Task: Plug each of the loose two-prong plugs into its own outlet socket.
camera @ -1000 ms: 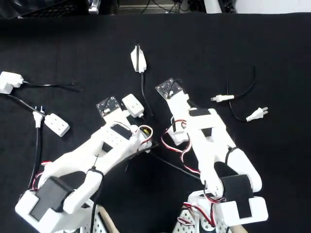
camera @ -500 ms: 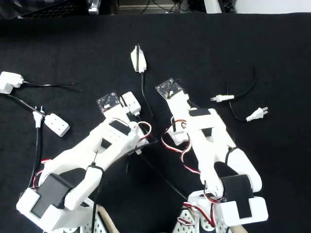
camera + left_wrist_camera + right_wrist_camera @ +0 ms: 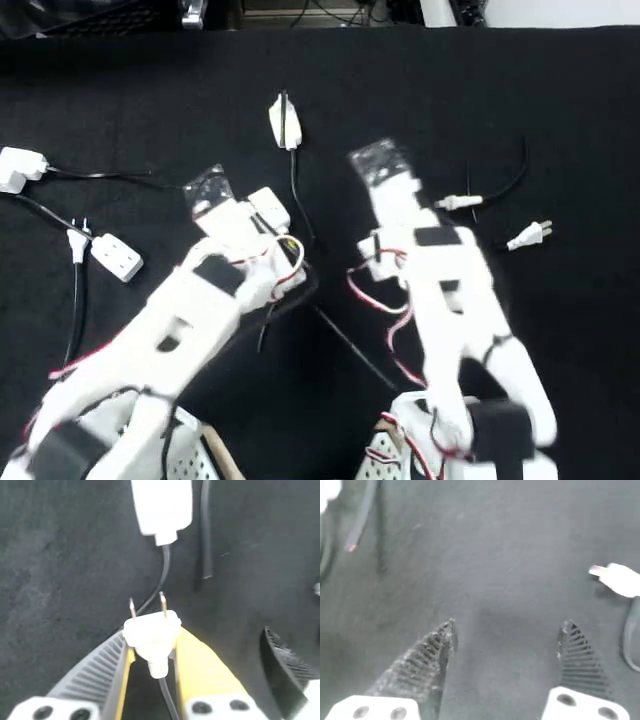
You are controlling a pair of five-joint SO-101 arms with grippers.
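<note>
White two-prong plug [image 3: 149, 627] sits clenched in the left end effector [image 3: 152, 647], now lifted off the table, prongs facing a socket [image 3: 161, 505] just ahead; the right end effector [image 3: 509, 626], released, has advanced toward another plug [image 3: 620, 579]; insertion is still to come.

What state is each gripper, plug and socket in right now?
Left gripper: shut on the held plug.
Held plug: clamped, prongs bare, unplugged.
Right gripper: open, empty.
Socket ahead: lying apart from the held plug.
Right-side plug: loose, unplugged.
Far-right plug: loose, unplugged.
Left-side plug: loose, unplugged.
</note>
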